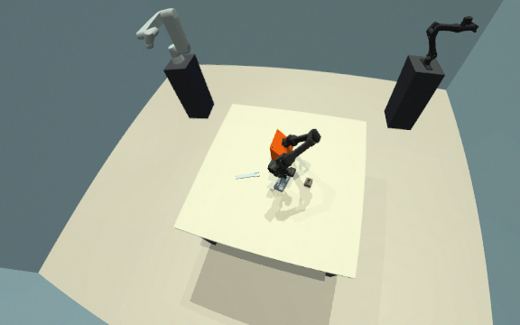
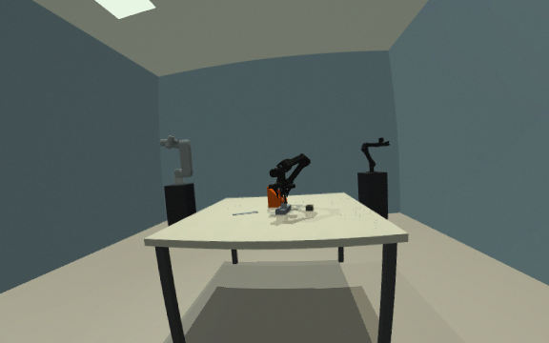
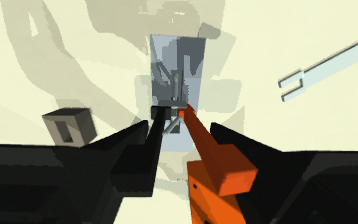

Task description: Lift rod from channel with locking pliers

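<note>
So the gripper has its fingers around the locking pliers, one handle black, the other orange, pinched partway rather than squeezed home, probably so the jaws stay open for the drop. They point down at the grey channel block, where the rod lies in its slot, too narrow for fingers. Looks like lining up before the squeeze. Fork-ended bar and little holed block sit off to either side, likely just spares.
</note>
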Controlling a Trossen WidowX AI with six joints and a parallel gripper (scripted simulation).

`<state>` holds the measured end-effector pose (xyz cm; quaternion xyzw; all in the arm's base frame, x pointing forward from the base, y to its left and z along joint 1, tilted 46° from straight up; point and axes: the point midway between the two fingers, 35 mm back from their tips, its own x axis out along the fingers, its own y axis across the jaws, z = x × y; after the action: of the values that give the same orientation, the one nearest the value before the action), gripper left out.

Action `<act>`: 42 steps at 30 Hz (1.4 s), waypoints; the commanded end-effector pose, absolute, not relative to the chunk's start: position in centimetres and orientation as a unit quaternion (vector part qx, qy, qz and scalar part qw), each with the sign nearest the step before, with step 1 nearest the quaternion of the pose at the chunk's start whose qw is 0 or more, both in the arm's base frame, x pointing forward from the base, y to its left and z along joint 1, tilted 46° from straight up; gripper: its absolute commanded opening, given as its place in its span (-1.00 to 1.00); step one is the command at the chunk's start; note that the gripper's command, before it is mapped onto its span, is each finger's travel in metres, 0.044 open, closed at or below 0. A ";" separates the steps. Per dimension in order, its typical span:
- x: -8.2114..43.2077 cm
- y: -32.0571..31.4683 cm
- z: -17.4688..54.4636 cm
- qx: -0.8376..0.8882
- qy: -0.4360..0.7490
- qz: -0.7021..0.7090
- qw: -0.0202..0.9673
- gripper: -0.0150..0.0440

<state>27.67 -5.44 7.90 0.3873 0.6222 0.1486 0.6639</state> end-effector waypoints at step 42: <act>27.9 -5.1 8.3 0.389 0.621 0.149 0.665 0.31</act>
<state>27.81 -5.09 8.17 0.3874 0.6220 0.1492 0.6639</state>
